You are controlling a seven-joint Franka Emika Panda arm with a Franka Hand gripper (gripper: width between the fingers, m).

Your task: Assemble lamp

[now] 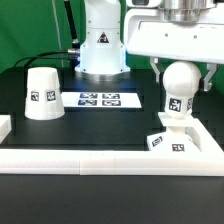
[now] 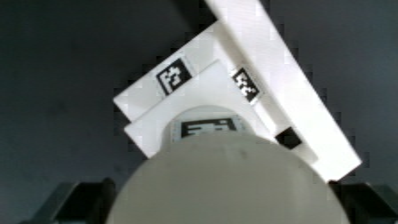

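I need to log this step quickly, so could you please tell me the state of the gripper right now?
Gripper: closed on the bulb, held upright over the base.

Gripper (image 1: pixel 182 72) astride bulb (image 1: pixel 178 92) on base (image 1: pixel 168 138), ext. view's right; shade (image 1: pixel 42 93) well apart, left.

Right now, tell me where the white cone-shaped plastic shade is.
The white cone-shaped plastic shade stands at the exterior view's left, on the black table, beside the flat white marker board.
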